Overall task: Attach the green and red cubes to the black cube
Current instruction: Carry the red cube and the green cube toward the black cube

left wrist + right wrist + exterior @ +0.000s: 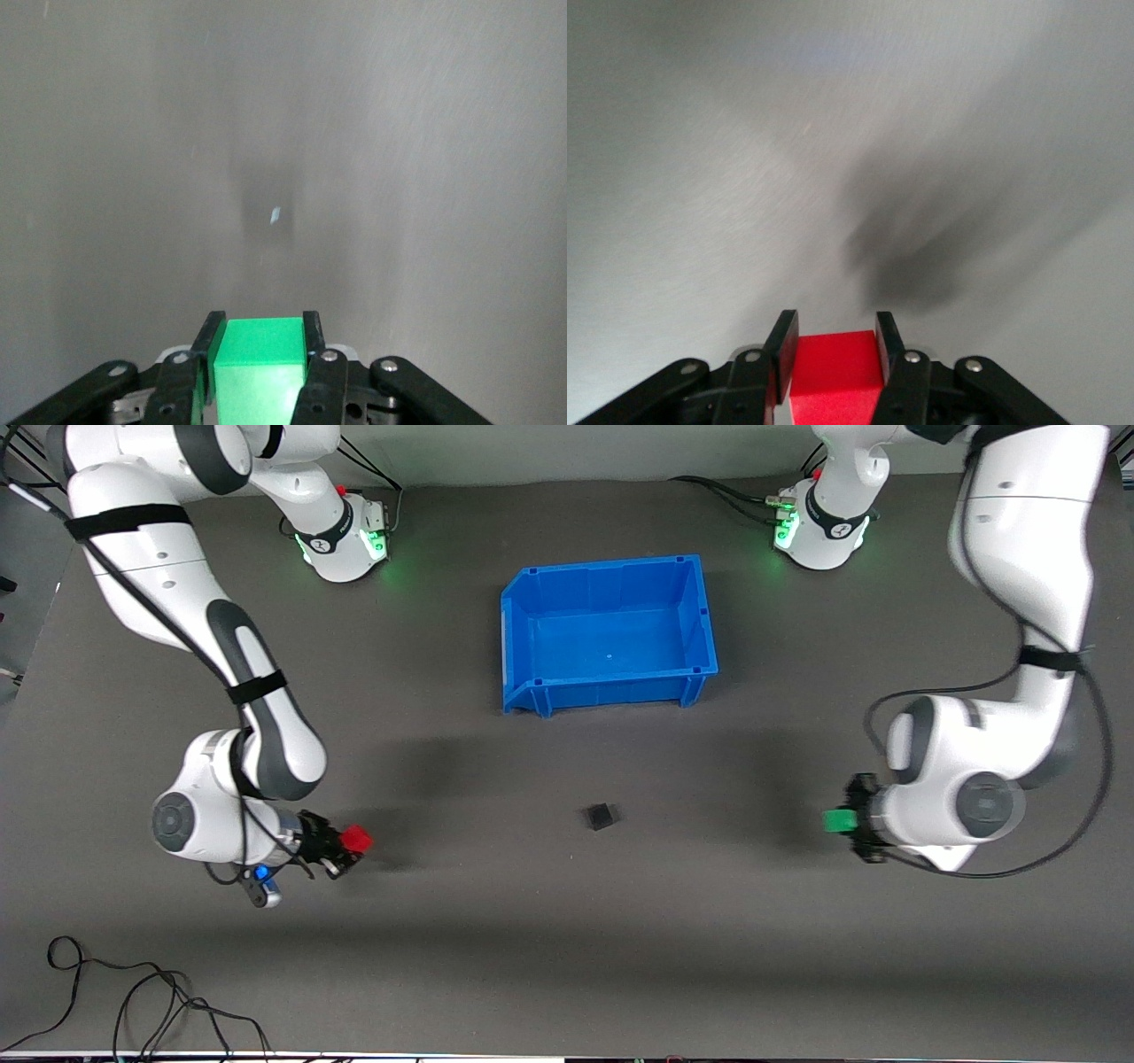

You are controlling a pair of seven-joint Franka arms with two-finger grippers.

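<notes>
Three cubes: the left end effector (842,821) grips the green cube (835,820), the right end effector (347,846) the red cube (356,838); the black cube (601,816) lies on the desk (567,948) between them. One blue bin (523,638).

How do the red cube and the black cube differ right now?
The red cube is clamped in the right gripper; the black cube sits free on the table. Red is toward the right arm's end; black lies mid-table, nearer the front camera than the blue bin. Both look equal in size.
</notes>
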